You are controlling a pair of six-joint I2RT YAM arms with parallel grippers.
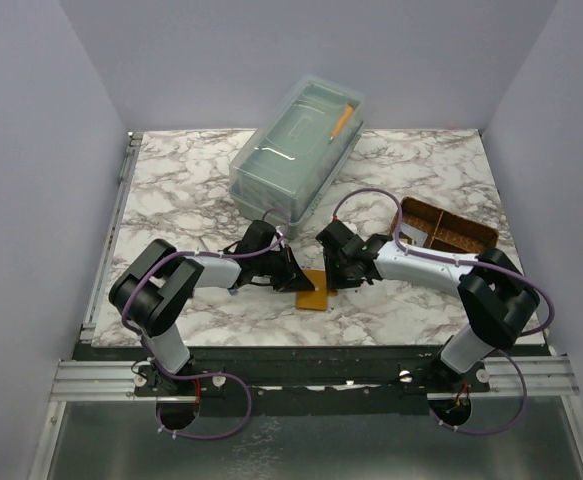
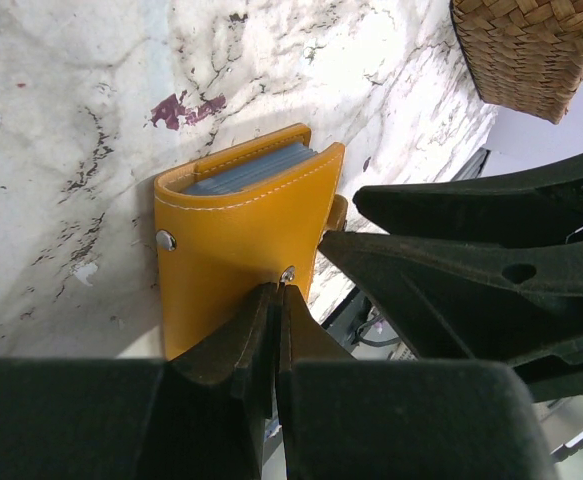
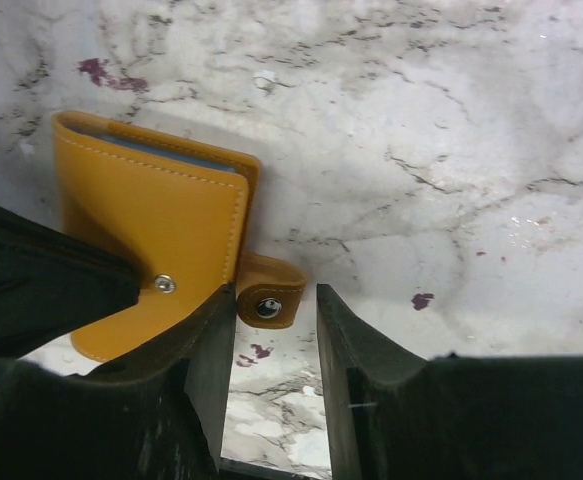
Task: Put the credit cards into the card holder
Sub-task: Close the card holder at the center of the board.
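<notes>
Top view: card holder (image 1: 312,294) at middle of table (image 1: 171,200) front edge, wedged between left gripper (image 1: 293,272) and right gripper (image 1: 333,268).

Left wrist: left gripper (image 2: 279,292) clenched on holder's cover edge. Holder's long axis runs away from jaws. Blue-grey layers (image 2: 251,168) in fold, cards or panels, cannot tell.

Right wrist: right gripper (image 3: 273,296) jaws parted, grasping nothing. Snap tab (image 3: 269,305) dead ahead in gap, holder body off left. Right arm likely better placed for tab.

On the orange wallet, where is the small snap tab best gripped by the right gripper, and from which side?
Probably the free rounded end of the snap tab, coming from the side away from the wallet. The tab sticks out past the cover's edge, so the right gripper can close over both faces.
</notes>
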